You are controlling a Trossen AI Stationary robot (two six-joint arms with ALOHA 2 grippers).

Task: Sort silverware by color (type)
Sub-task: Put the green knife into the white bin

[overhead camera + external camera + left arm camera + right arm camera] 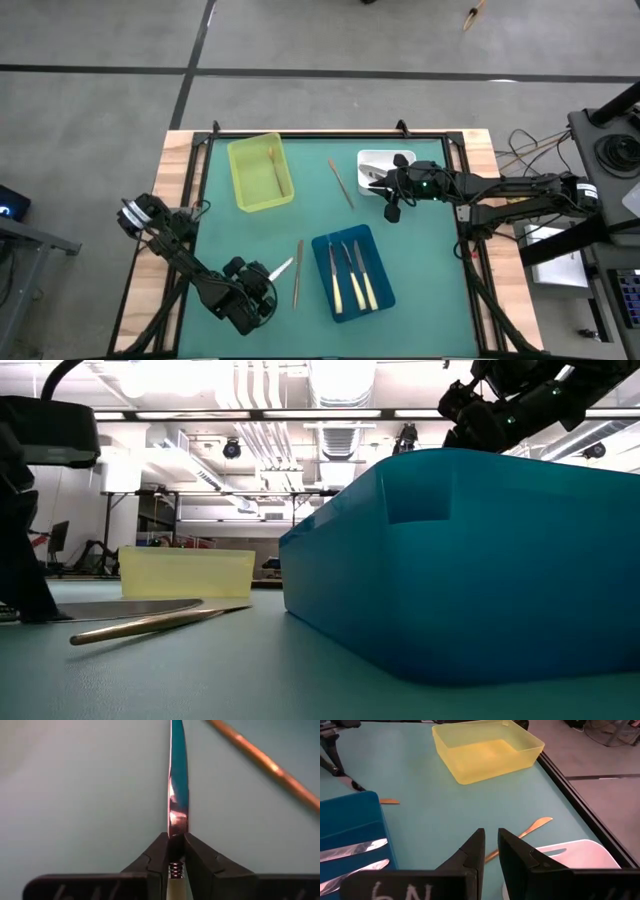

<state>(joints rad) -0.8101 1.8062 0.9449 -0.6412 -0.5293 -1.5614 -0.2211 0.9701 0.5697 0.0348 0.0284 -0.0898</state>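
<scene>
My left gripper [268, 278] is near the table's front left, shut on a knife with a silver blade [282, 268] and a cream handle. Right beside it a gold utensil [298, 273] lies flat on the green mat. A second gold utensil [341, 183] lies at mid-table, and a third [273, 165] is in the yellow tray [243, 190]. The blue tray [378, 290] holds three cream-handled knives [352, 275]. My right gripper [378, 183] hovers over the white tray [378, 160], its fingers a narrow slit apart with nothing between them. My left gripper pinches the knife between its two fingers where the blade meets the cream handle [176, 827]. The fingers slant down from the near left and lie along the knife. The blade [178, 780] sticks out forward past the fingertips and the handle [175, 887] runs back between them. In the low view the blade [130, 608] is level and close to the mat; whether it touches, I cannot tell.
The blue tray's wall [460, 560] stands close to the right of the held knife. The yellow tray [187, 573] is at the far left, and the white tray [580, 855] at the far right. A raised dark rim [330, 135] frames the mat.
</scene>
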